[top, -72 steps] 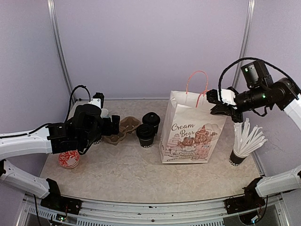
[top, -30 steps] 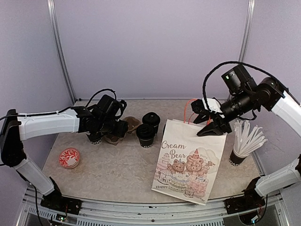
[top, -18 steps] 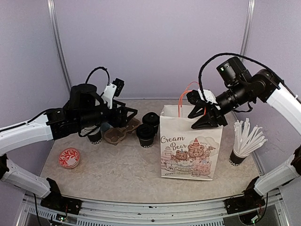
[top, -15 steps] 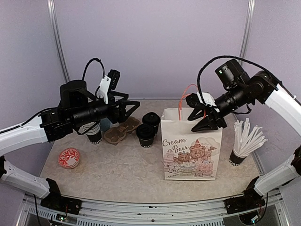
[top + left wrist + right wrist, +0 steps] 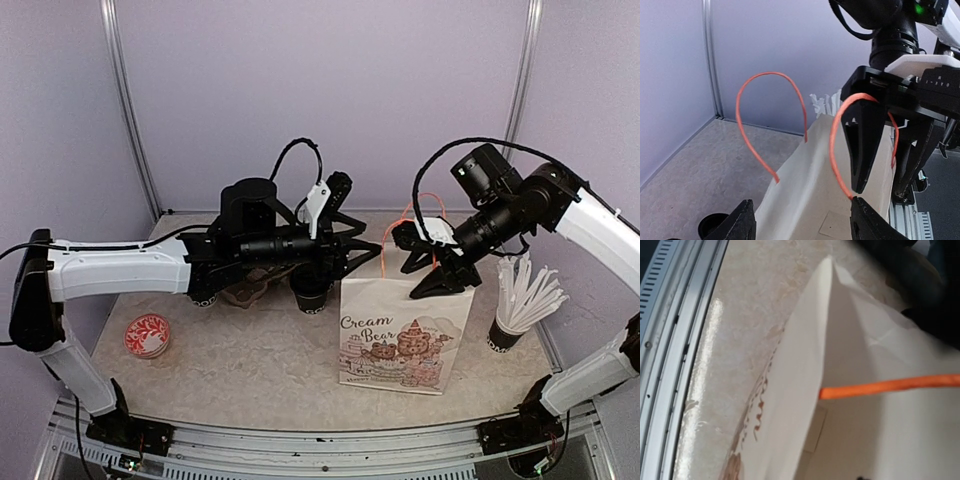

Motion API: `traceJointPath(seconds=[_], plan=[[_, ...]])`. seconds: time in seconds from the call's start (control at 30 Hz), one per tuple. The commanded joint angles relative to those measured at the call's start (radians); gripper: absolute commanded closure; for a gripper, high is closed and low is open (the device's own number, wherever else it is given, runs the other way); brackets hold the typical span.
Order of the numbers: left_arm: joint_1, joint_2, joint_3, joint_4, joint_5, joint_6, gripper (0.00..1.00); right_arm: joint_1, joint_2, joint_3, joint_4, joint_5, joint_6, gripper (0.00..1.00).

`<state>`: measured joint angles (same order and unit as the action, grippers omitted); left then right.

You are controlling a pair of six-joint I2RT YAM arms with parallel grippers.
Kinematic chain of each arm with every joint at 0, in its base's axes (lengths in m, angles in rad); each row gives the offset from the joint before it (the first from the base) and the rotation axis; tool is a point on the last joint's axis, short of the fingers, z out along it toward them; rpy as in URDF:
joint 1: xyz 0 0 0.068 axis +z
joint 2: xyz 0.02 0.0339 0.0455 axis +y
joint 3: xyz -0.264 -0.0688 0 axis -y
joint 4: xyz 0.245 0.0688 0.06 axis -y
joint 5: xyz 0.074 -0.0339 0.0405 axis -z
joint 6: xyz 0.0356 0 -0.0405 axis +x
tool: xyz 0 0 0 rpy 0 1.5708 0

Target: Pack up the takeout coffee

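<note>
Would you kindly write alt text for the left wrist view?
A white paper bag with two orange handles fills the centre, between the fingers of the open left tool. The open right tool hangs over it from the right, one handle crossing its fingers.

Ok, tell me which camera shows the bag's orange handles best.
Left wrist: both orange handles stand as full loops above the paper bag. Top external shows only small, thin bits of them. Right wrist catches just one blurred orange strip across the bag's inside.
</note>
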<state>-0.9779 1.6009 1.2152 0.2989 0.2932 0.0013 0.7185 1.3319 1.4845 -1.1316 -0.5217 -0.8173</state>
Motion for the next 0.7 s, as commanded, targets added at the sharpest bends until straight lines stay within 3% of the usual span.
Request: traceJointPath(seconds=[0.0,0.13,0.3,0.5,0.67], plan=[[-0.035,0.060,0.091,0.094,0.146,0.006,0.38,0.012,-0.029,-0.010,-0.001,0.008,0.004,0.52],[-0.040,0.098,0.112,0.102,0.192,0.003,0.44,0.012,-0.037,-0.015,0.002,0.010,0.008,0.52],[-0.041,0.123,0.127,0.101,0.218,-0.035,0.61,0.012,-0.038,-0.018,0.008,0.024,0.015,0.52],[-0.040,0.136,0.151,0.077,0.226,-0.050,0.90,0.011,-0.044,-0.013,0.023,0.049,0.035,0.50],[-0.053,0.078,0.067,0.168,0.213,-0.058,1.00,0.003,-0.066,-0.053,0.072,0.096,0.047,0.34]])
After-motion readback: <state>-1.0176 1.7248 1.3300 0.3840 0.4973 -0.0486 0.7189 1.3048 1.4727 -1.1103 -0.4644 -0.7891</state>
